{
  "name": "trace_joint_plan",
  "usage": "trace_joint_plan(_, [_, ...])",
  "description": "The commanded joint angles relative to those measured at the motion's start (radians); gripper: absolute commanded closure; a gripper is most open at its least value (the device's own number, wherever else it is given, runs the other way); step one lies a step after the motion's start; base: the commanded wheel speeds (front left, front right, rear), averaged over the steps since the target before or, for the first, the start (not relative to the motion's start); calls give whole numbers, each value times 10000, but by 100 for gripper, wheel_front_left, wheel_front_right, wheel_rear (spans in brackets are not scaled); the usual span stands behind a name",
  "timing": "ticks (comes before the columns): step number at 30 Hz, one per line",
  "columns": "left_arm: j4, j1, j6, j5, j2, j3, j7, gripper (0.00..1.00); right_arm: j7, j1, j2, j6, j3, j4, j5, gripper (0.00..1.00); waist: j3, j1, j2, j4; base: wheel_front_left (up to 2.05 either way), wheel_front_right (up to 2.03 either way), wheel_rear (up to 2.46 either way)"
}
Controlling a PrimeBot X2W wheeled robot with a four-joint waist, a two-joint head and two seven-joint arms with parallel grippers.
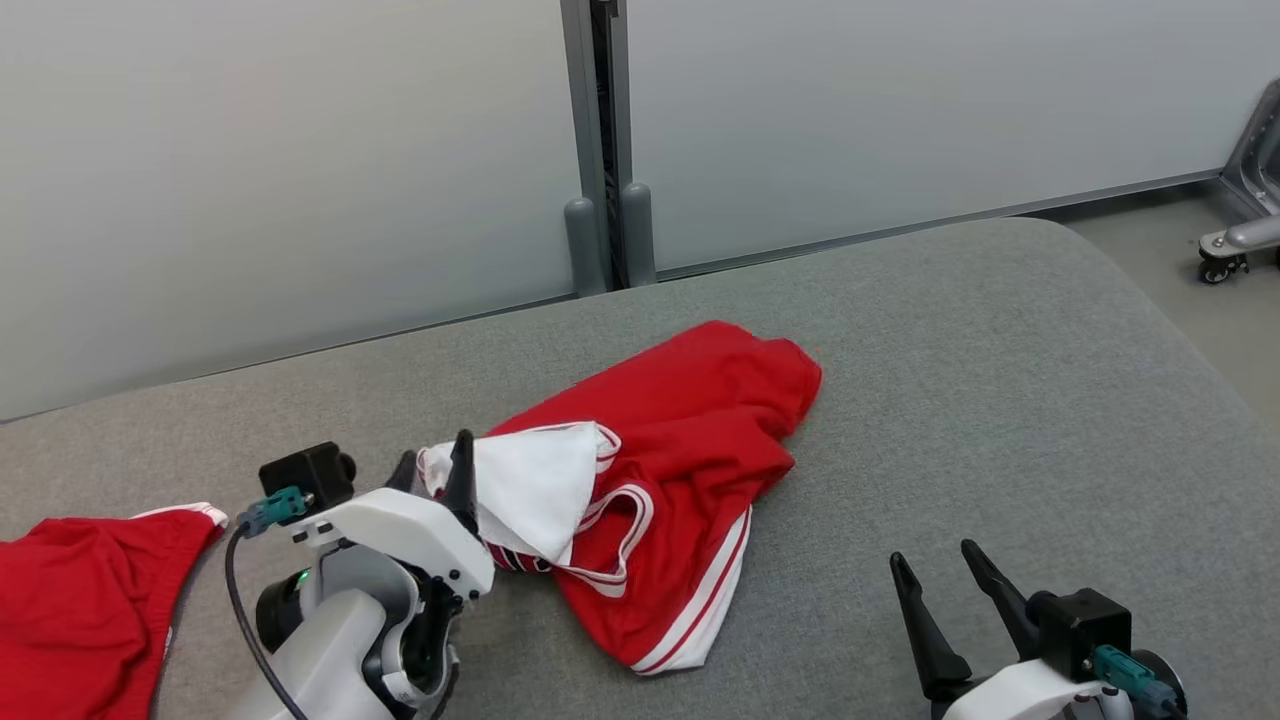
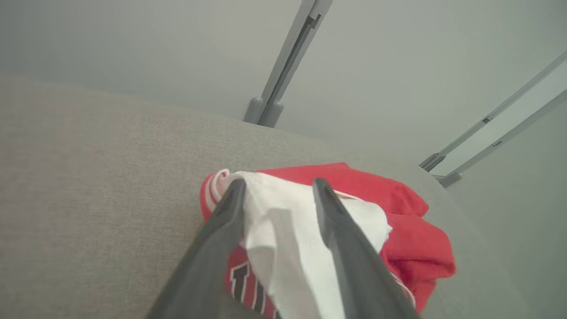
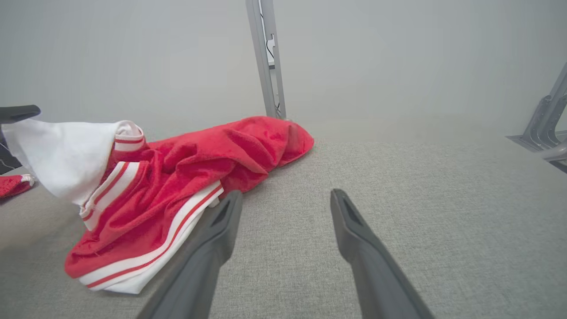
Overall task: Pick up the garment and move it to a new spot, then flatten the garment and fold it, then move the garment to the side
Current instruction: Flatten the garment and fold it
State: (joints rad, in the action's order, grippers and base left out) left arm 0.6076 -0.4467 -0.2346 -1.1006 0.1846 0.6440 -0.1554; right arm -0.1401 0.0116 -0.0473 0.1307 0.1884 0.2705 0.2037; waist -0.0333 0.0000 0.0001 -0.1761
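At the far left of the grey table (image 1: pixel 1000 380) lies another red cloth (image 1: pixel 80 600), apart from the rest. Just right of it, the left jaws stand released. Their 2 dark fingers (image 2: pixel 217 235) are spread, and the white inner side of the garment (image 1: pixel 690 430) passes between them, a little raised from the table. The rest of the garment, red with white stripes along the hem, lies crumpled on the middle of the table and reaches toward the grey post (image 1: pixel 598 140) at the wall. At the right, the right jaws are also released and hold nothing. They are low over the table, near the striped hem but not touching it.
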Motion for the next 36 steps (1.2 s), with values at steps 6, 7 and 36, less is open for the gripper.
trace_joint_plan(6, [613, 164, -83, 342, 65, -196, -693, 0, 45, 5, -64, 2, -58, -33, -40, 0, 18, 0, -1, 232, 0, 0, 0])
trace_joint_plan(7, [432, 198, 282, 341, 29, -6, -516, 0, 35, -34, -62, 2, -77, -41, -60, 0, 6, 0, -1, 262, 0, 0, 0])
trace_joint_plan(36, [-1159, 984, -44, 310, -258, 1493, 1795, 100, 175, -46, -59, 2, -63, -153, -159, 0, 23, 0, -1, -451, 0, 0, 0])
